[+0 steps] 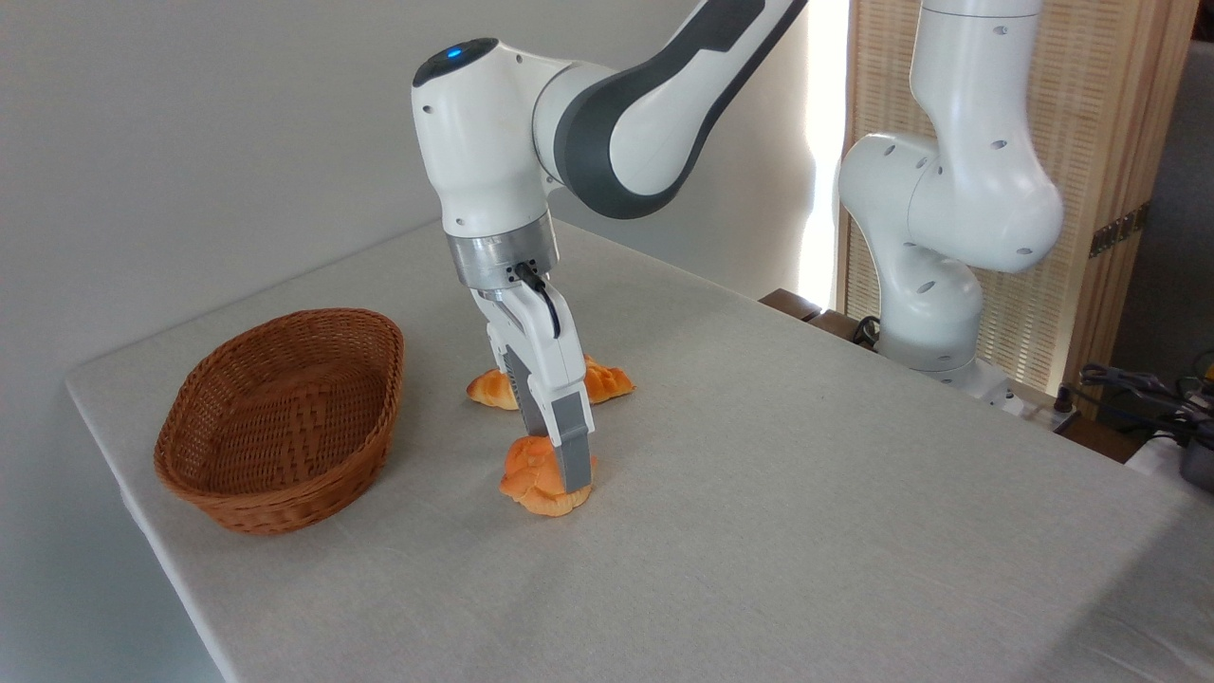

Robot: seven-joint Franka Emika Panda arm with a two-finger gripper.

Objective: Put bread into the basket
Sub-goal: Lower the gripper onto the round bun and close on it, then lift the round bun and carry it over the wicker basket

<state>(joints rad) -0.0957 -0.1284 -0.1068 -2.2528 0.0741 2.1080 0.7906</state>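
The arm reaches down from the upper middle of the frame and its gripper [560, 479] sits low over the bun [542, 482], just below the centre of the picture. One grey finger [572, 457] stands against the near right side of the bun, its tip almost down at the surface [806, 493]; the other finger is hidden behind it, so I cannot tell for sure whether they are pinching the bread or only straddling it. The bun looks to be resting on the cloth, not lifted. My guess is that the fingers are set this deep so they can catch the lumpy crust around its widest part instead of slipping off the glossy top.

The basket [213, 489] waits at the left of the frame, empty, well apart from the bun, its open mouth facing up, so a short carry to the left would do. Just behind the gripper lies a longer braided loaf [607, 381], partly hidden by the fingers and not touching the bun.

The surface is covered in plain pale grey cloth and holds nothing else. Behind it is a bare light wall; at the upper right the arm's white base stands before a slatted wooden screen, with cables low at the right edge.
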